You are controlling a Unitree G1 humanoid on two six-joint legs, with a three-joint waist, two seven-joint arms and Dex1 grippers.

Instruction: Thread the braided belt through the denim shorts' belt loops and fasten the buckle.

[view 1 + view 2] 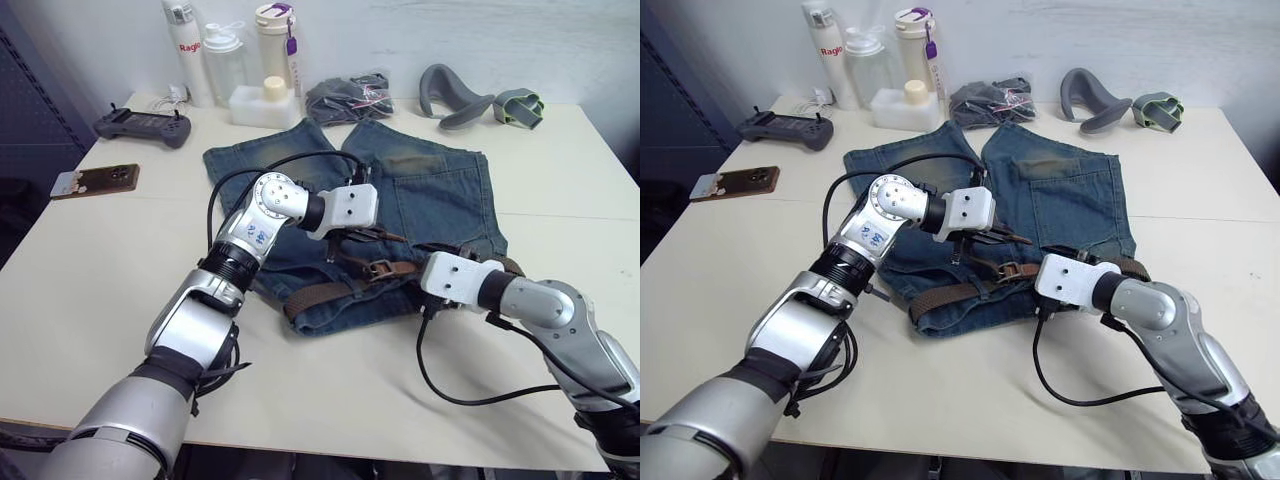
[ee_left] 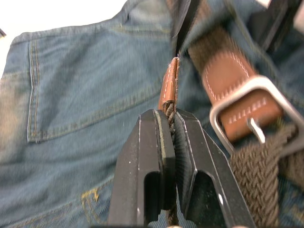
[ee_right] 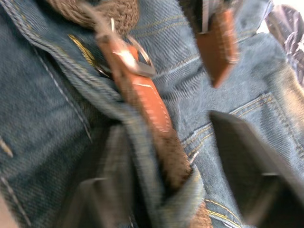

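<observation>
1. The belt (image 1: 330, 293) lies along the waistband of the shorts (image 1: 430, 190), in the middle of the worktop (image 1: 90, 270).
2. The buckle (image 2: 251, 107) rests on the denim, just beside the belt's brown tip (image 2: 169, 88).
3. The left gripper (image 2: 171, 128) is pressed together on the belt just behind that tip.
4. The right gripper (image 3: 175, 156) is spread, its fingers (image 3: 247, 156) on both sides of the belt and a fold of waistband.
5. Bottles (image 1: 225, 60) stand at the far edge.
</observation>
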